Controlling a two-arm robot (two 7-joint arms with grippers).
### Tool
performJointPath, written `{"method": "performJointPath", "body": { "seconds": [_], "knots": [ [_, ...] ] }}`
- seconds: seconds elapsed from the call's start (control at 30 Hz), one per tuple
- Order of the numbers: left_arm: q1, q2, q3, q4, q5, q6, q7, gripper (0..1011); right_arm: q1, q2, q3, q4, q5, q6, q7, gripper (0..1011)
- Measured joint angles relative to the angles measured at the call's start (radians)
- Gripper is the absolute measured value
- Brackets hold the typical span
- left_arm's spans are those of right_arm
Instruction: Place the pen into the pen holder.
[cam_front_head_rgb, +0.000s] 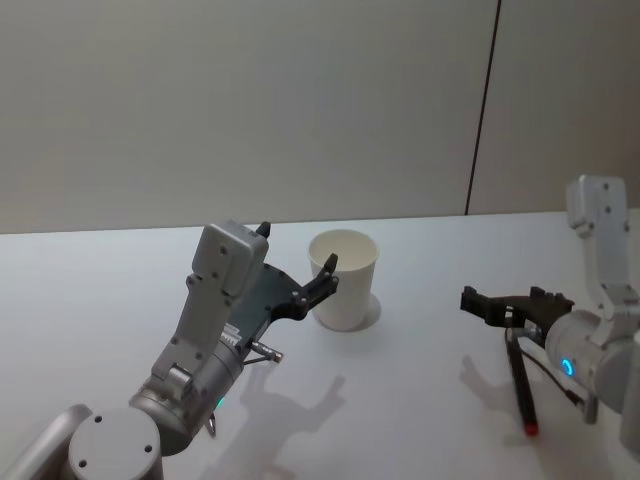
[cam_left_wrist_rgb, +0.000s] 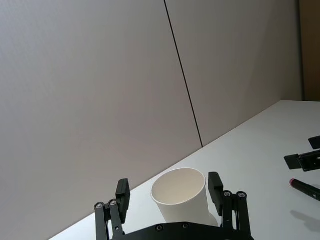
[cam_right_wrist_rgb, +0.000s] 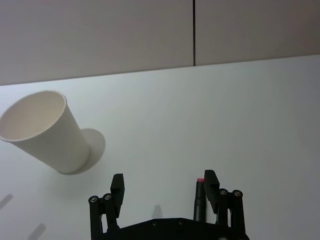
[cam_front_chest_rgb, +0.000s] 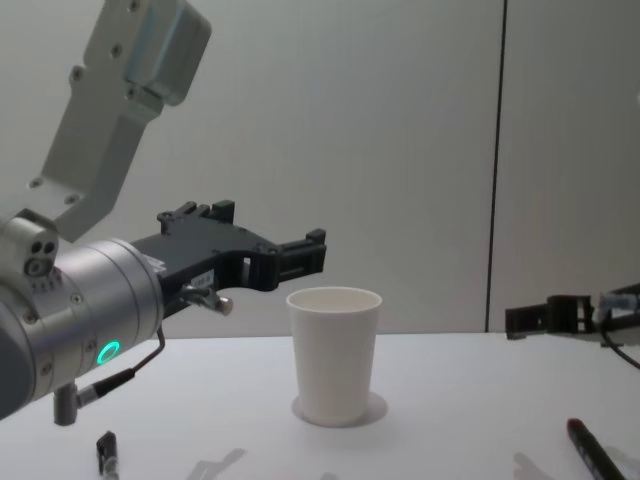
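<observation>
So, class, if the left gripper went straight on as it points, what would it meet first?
Probably the pen holder, standing just ahead of the left gripper, in line with its open jaws; from the chest view it might only clip the rim.

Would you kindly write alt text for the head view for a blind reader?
A white paper cup stands upright on the table, the left gripper beside its rim, jaws apart. At right, the right gripper hovers over a red-tipped dark pen lying flat.
</observation>
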Motion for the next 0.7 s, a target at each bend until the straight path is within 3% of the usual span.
{"method": "performJointPath", "body": {
  "seconds": [0.23, 0.7],
  "knots": [
    [0.000, 0.000, 0.000, 0.000, 0.000, 0.000, 0.000, 1000, 0.034, -0.008, 0.013, 0.017, 0.003, 0.100, -0.011, 1001],
    [0.000, 0.000, 0.000, 0.000, 0.000, 0.000, 0.000, 999, 0.079, -0.011, 0.030, 0.037, -0.029, 0.231, -0.009, 1001]
  ]
}}
